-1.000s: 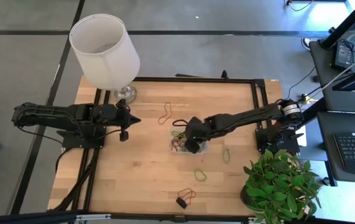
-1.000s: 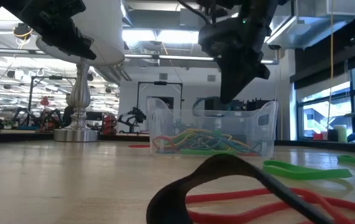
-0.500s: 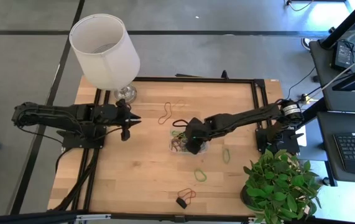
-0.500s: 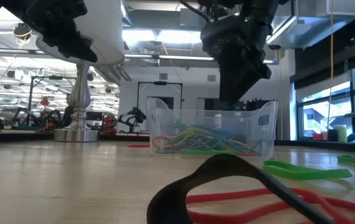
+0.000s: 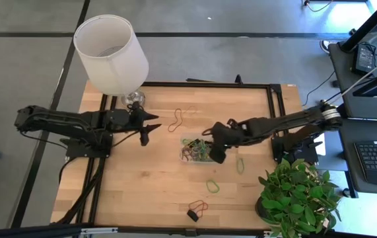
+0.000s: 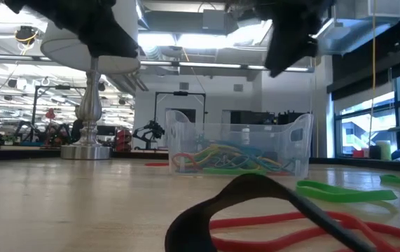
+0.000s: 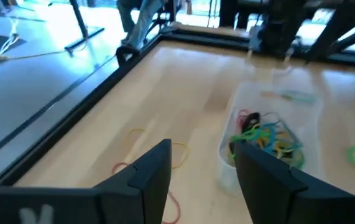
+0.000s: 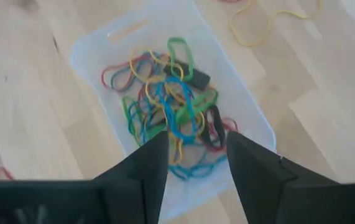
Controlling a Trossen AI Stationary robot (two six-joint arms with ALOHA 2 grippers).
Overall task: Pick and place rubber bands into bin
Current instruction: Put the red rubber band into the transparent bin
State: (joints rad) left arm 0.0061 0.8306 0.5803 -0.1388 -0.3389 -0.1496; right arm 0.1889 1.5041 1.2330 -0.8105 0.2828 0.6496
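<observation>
Wooden table (image 5: 148, 185), right gripper (image 5: 217, 155) risen off bin (image 5: 189, 141), both grippers' fingers now apart

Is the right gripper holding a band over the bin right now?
No, the right gripper stands open and empty above the bin, with the rubber bands lying inside it.

I see a table (image 5: 142, 185) of pale wood with a smooth, matt top and a dark metal frame. The bin (image 8: 102, 43) is clear, smooth plastic, a bit cloudy. The rubber bands (image 8: 171, 112) in it look thin and rubbery. My gripper fingers (image 8: 258, 168) are dark matt plastic. The lamp's shade (image 5: 112, 56) is white, its foot (image 6: 87, 150) shiny metal.
</observation>
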